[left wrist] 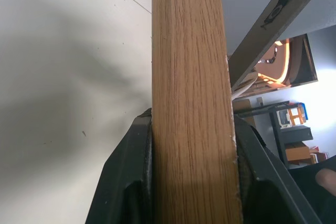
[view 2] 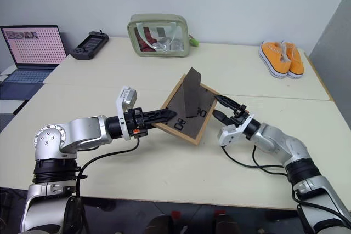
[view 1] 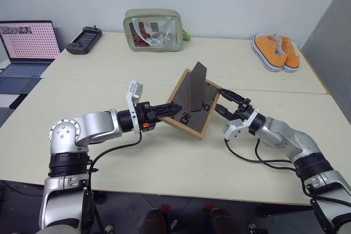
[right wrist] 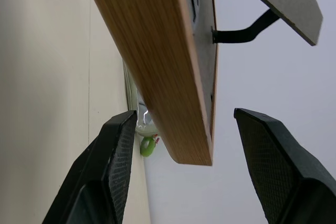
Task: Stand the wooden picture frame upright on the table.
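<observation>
The left gripper pinches the wooden picture frame tilted above the table; the right gripper gapes around its right edge.

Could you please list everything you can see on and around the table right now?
wooden picture frame: one, light wood with dark back, stand folded out, held above the table's middle
table: one, pale cream, seam across it
pouch: one, green transparent, far edge
shoes: two, orange, far right corner
controller: one, black, far left
laptop: one, open, left side table
left gripper: black, shut on the frame's left edge
right gripper: black, open, fingers either side of the frame's right corner
</observation>
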Controlling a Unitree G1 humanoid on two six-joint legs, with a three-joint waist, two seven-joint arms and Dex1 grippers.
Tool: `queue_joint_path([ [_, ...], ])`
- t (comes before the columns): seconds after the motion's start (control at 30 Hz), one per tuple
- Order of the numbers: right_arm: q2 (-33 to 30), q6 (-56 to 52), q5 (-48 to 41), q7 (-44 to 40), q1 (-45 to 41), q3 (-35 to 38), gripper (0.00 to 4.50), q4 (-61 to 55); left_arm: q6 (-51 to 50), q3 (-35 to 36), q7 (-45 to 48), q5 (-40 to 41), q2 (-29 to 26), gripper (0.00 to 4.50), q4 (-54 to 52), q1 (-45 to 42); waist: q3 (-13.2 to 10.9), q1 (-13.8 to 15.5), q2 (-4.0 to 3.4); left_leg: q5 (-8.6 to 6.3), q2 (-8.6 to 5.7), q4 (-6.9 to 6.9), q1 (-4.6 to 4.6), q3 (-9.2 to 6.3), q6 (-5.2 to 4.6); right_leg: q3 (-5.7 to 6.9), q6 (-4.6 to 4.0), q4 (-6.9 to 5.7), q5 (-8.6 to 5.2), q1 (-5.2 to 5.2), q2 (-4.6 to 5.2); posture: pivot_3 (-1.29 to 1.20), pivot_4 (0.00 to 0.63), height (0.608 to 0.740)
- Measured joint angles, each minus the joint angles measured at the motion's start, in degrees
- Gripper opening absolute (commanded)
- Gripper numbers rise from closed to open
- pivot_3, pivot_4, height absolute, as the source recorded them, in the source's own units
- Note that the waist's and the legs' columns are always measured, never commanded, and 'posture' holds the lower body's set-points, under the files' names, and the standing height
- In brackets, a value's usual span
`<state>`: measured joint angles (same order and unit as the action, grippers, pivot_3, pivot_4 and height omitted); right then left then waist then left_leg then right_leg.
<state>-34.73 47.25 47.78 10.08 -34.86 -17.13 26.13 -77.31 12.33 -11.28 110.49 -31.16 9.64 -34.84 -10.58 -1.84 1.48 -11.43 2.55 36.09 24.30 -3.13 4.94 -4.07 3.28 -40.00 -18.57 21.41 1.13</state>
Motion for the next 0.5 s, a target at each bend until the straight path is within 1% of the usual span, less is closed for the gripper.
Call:
queue_joint_path([
  [0.3, 0.93, 0.95, 1.92, 3.03, -0.98, -1.88, 3.10, 0.01, -0.08, -1.93, 0.79, 0.00, -0.01, 1.29, 0.13, -0.35, 0.00, -0.01, 0.00, 0.00, -0.01, 0.00, 0.00, -0.01, 0.00, 0.00, 0.00, 0.00, 0.00, 0.00, 0.00, 0.00, 0.150, 0.740],
  [0.5, -1.23, 5.05, 5.03, 9.51, -2.52, -2.38, 3.10, 1.46, -0.15, -1.96, 1.95, 0.67, -0.02, 1.29, 0.14, -0.41, 0.00, -0.01, 0.00, 0.00, -0.02, 0.00, 0.00, 0.00, 0.00, 0.00, 0.00, 0.00, 0.00, 0.00, 0.01, 0.00, 0.150, 0.740],
])
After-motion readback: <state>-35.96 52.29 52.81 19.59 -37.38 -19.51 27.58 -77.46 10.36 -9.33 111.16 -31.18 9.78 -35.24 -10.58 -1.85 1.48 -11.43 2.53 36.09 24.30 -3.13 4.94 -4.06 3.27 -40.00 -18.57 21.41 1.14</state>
